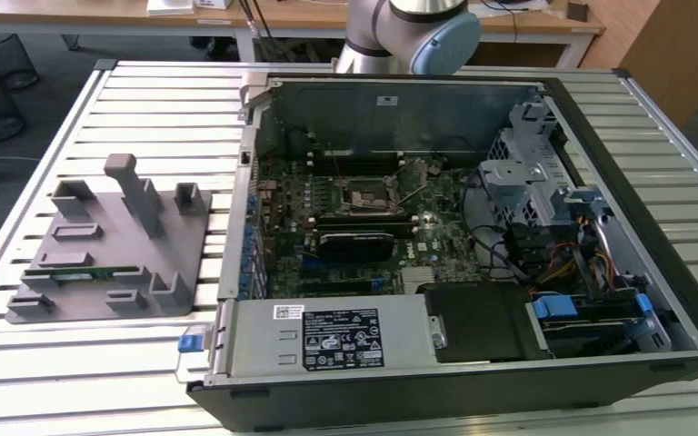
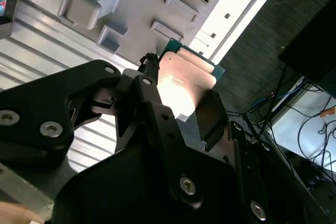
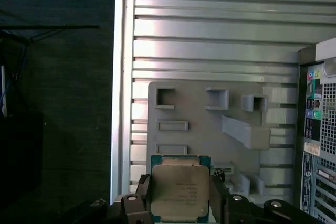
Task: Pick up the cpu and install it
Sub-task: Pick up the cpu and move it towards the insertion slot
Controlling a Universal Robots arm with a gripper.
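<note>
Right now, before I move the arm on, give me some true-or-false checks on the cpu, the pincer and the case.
1. The computer case lies open, its motherboard exposed. True.
2. The pincer is shut on the cpu. True.
3. The cpu is seated on the motherboard. False: it is in the pincer, with the grey fixture plate behind it in the first wrist view.
4. The green memory stick lies inside the case. False: it lies on the fixture plate, to the exterior view's left of the case.
</note>
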